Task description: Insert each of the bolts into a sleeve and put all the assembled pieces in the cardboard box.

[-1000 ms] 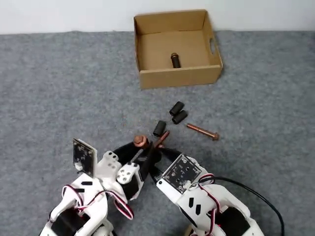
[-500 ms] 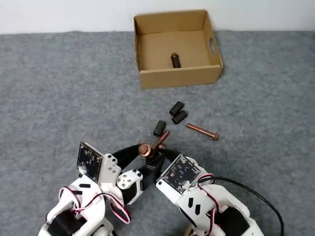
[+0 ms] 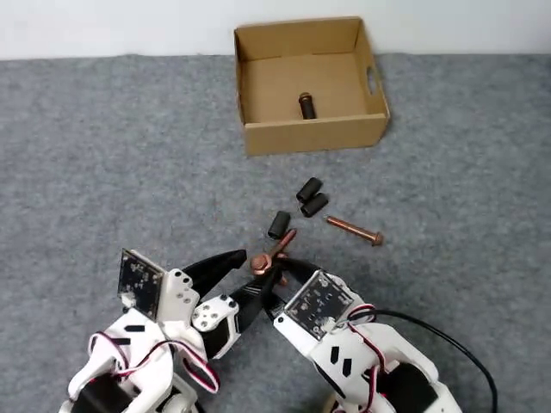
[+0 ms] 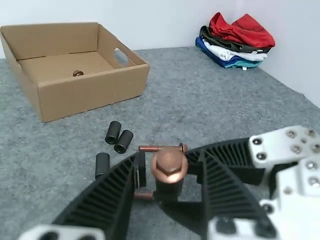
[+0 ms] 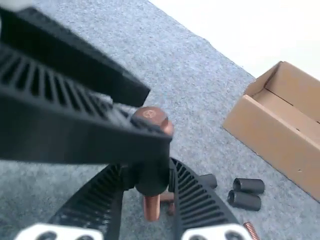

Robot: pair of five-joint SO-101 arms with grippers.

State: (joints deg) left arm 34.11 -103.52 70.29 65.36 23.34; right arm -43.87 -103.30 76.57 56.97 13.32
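My right gripper is shut on a black sleeve held upright. A copper bolt stands in it, with the head on top and the tip poking out below. My left gripper is open, its jaws on either side of the bolt head with small gaps. On the carpet lie three loose sleeves and a bolt. Two more bolts lie partly under the grippers. The cardboard box holds one assembled piece.
Grey carpet covers the table, with open room to the left and right of the parts. The box stands at the far edge near a white wall. A pile of folded clothes lies far off to one side.
The bolt head has moved right and down onto the sleeve in the right gripper. The left arm has drawn back a little and its jaws have spread.
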